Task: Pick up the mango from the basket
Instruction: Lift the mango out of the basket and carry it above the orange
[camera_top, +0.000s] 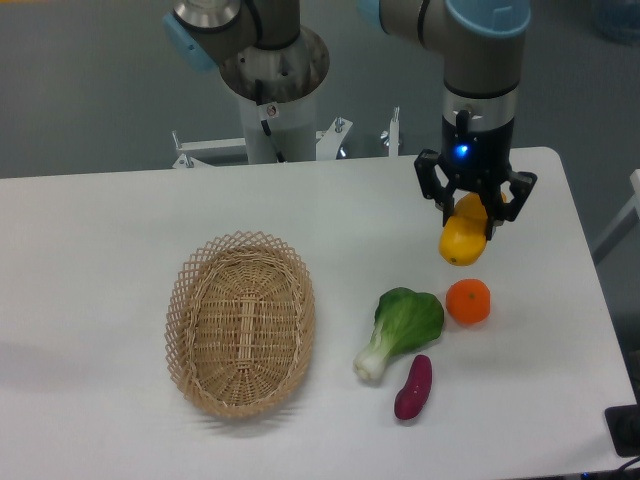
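- Currently: pincer (474, 216) clamped on the mango (464, 238), held aloft above the tangerine (468, 301), well apart from the basket (240, 322).
- Step, as I judge: pick done; carrying.
- Next: I need a steady grip, no slip.

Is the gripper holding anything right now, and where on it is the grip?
Yes. The gripper holds the mango around its middle, and the ends stick out on both sides of the fingers, above the table.
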